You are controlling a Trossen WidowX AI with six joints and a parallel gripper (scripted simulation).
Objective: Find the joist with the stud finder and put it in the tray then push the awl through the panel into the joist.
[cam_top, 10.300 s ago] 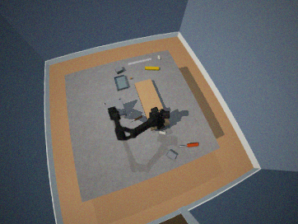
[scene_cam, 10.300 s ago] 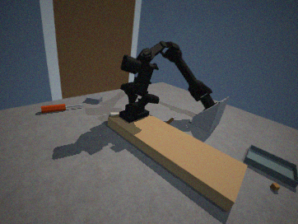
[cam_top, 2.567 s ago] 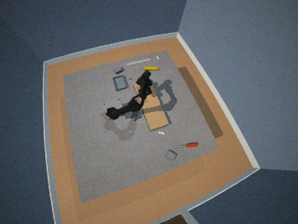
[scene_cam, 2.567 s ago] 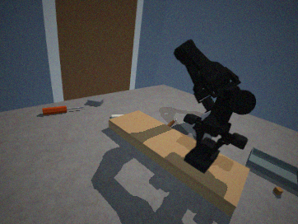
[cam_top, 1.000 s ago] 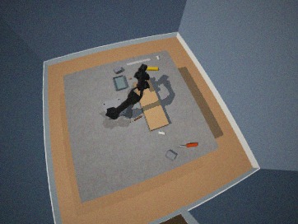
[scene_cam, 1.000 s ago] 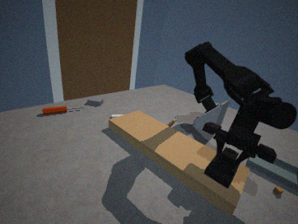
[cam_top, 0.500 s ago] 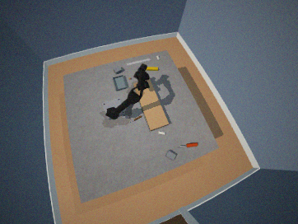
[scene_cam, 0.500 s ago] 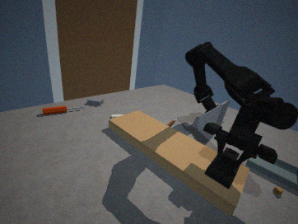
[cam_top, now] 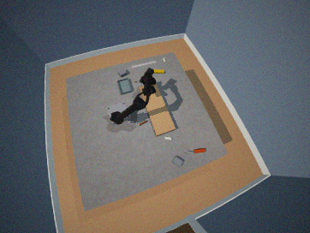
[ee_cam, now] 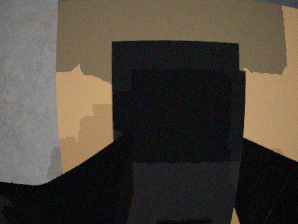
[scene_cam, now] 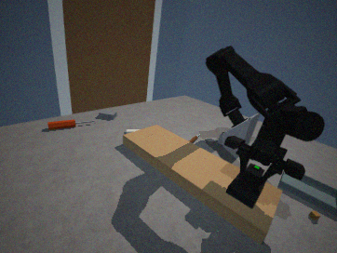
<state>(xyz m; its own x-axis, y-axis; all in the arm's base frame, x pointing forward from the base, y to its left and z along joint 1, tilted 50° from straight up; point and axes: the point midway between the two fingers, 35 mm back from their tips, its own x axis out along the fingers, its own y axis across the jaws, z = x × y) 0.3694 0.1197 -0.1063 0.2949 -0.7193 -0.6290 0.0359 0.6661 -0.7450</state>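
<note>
The stud finder [scene_cam: 243, 192] [ee_cam: 175, 100] is a black block with a green light lit on its top. My gripper [scene_cam: 255, 171] [ee_cam: 177, 136] is shut on it, at one end of the tan floor panel [cam_top: 164, 122] [scene_cam: 153, 141] [ee_cam: 270, 100]. The stud finder is at or just above the panel's surface; its underside is hidden. The teal tray [cam_top: 125, 86] [scene_cam: 309, 191] stands beside that end of the panel. A small brown-handled tool [cam_top: 143, 122] [scene_cam: 194, 139] with a thin tip lies beside the panel's long side and looks like the awl. No hole can be made out in the panel.
An orange-handled screwdriver [cam_top: 199, 151] [scene_cam: 61, 124] and a small grey box [cam_top: 178, 160] [scene_cam: 106, 116] lie beyond the panel's other end, with a white piece [cam_top: 168, 138] nearer it. A yellow item [cam_top: 158, 71], a dark grey block [cam_top: 123, 73] and a pale strip [cam_top: 144, 64] lie near the tray's end.
</note>
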